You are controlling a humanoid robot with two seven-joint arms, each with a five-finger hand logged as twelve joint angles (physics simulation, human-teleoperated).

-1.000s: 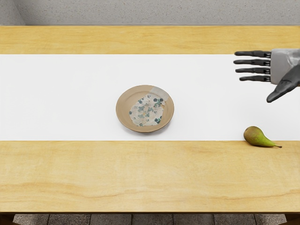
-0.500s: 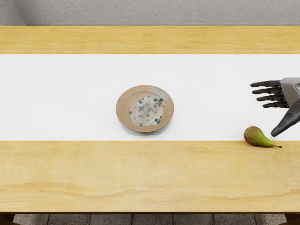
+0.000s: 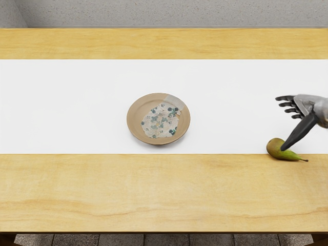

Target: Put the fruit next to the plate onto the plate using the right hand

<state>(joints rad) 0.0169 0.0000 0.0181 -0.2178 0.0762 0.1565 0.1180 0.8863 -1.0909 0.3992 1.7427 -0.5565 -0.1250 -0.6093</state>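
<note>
Green pear (image 3: 278, 148) on its side at the near edge of the white runner (image 3: 77, 102), stem pointing right, well right of the plate (image 3: 134, 117). Just beyond it, right hand (image 3: 306, 107) with fingers spread, holding nothing, thumb tip at the pear's top, contact unclear

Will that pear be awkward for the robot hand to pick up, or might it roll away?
The pear lies on its side, round and tapering to a stem, so a nudge would probably roll it in a curve. Its skin looks smooth, so it might slip in the right robot hand.
</note>
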